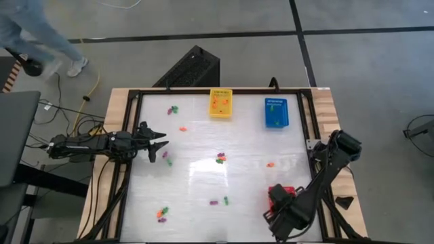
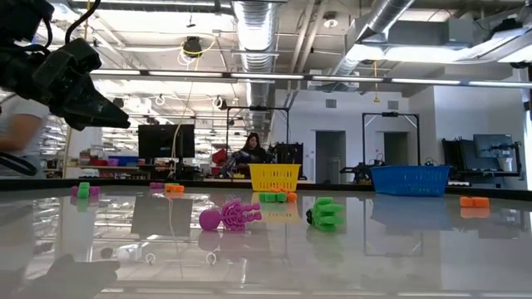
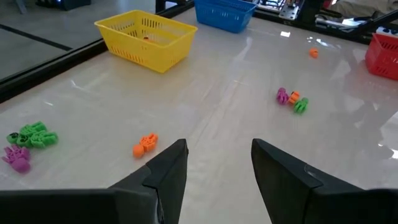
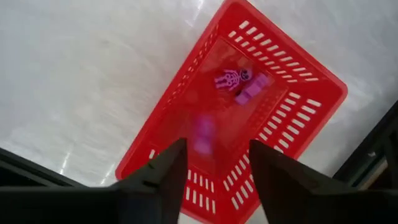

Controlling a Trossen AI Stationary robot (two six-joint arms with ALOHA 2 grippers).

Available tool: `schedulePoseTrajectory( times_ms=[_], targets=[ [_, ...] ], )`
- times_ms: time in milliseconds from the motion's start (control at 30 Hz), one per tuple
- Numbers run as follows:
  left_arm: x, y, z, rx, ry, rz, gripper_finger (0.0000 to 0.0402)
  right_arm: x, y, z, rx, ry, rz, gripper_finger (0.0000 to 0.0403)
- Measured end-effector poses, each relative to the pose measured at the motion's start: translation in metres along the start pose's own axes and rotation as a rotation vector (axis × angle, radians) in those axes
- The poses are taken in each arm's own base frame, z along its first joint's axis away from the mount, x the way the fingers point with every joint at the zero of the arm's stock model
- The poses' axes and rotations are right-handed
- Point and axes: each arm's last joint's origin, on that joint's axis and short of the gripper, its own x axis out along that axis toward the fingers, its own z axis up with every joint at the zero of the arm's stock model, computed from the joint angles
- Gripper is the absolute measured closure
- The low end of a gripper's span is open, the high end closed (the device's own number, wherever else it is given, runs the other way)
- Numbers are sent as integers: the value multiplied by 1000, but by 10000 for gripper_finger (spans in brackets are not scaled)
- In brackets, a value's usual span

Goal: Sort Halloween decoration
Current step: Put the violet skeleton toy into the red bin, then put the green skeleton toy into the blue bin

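1. The right gripper (image 4: 212, 163) hung directly over the red basket (image 4: 298, 81) at the table's near right corner; its fingers stood apart with nothing between them; a blurred purple trinket (image 4: 204, 134) showed just past the fingertips, and two more purple pieces (image 4: 239, 84) lay on the basket floor.
2. The left gripper (image 1: 160, 145) hovered above the table (image 1: 203, 183) at its left side; fingers parted and empty; an orange trinket (image 3: 145, 144) lay on the table just ahead of them, with a green one (image 3: 34, 135) and a purple one (image 3: 17, 157) off to one side.
3. The rest of the Halloween decoration (image 1: 220, 158) lay scattered across the table; a small cluster sat mid-table; another sat near the front edge.
4. The yellow basket (image 1: 220, 103) and blue basket (image 1: 276, 112) stood at the far edge.
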Motion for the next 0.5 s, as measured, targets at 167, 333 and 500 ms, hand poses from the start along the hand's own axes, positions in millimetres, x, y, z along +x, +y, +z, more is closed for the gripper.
schedulePoseTrajectory(
  times_ms=[167,333,500],
  targets=[
    [0,0,0,0,0,1,233,1,2,6,-5,-1,-3,159],
    [0,0,0,0,0,1,233,1,7,23,-25,-171,51,154],
    [0,0,0,0,0,0,233,0,22,53,-61,-485,150,154]
  ],
)
